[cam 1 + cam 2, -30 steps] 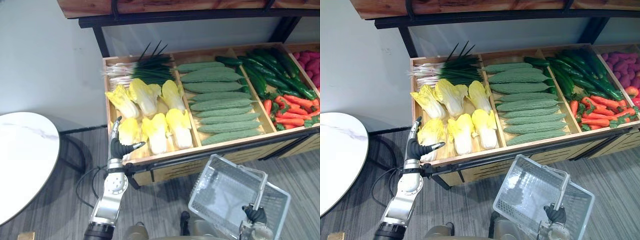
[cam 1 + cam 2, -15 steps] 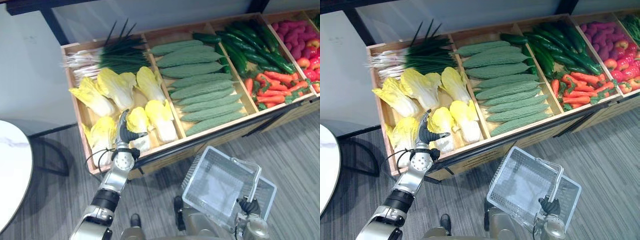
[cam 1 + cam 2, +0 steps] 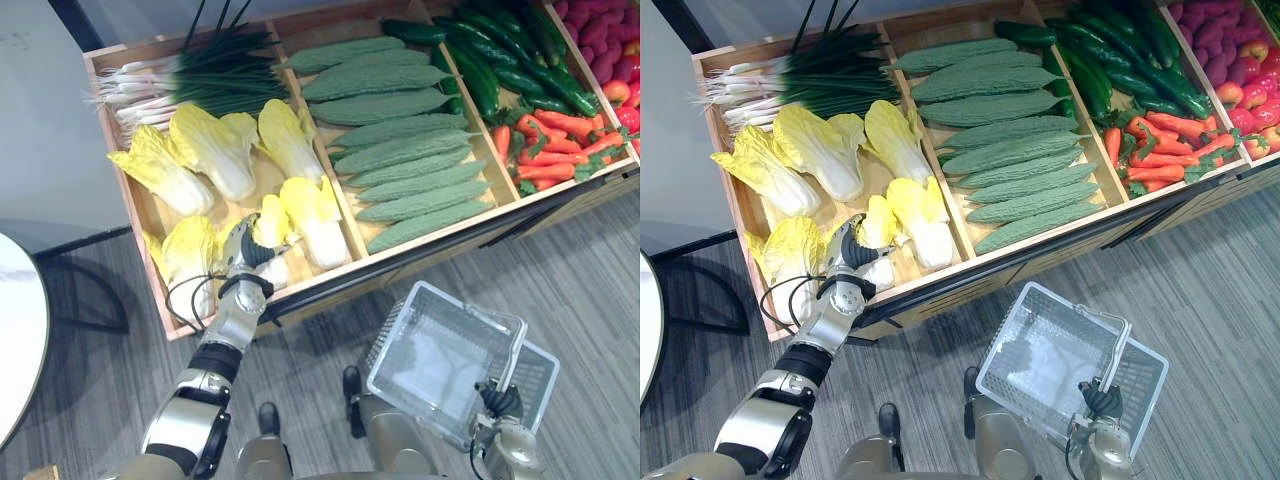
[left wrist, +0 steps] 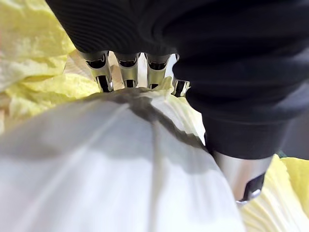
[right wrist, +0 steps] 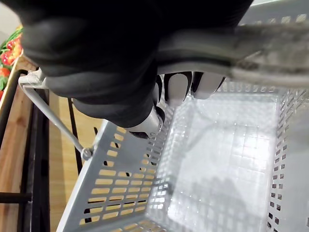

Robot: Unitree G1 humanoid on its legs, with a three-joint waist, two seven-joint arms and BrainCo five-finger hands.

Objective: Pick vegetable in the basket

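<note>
A: Okay, where's the cabbage (image 3: 272, 222) lying?
B: It's sitting in the front row, middle, of the crate's (image 3: 150, 215) left compartment. White base is pointing at the front edge and leaves are running back, so the long axis is going front-to-back.
A: And the hands?
B: Left robot hand (image 3: 243, 252) is on the base, fingers (image 4: 128, 72) curling over 1 side, thumb (image 4: 241, 179) on the other, gripping it. Right robot hand (image 3: 497, 400) is clutching the handle (image 5: 251, 38) of the empty basket (image 3: 440, 362), well apart to the right.
A: So?
B: I'm guessing lift, then swing right.
A: Versus 1 s ago?
B: Left robot hand was hovering spread at the front-left corner. The camera is tipping down too.
</note>
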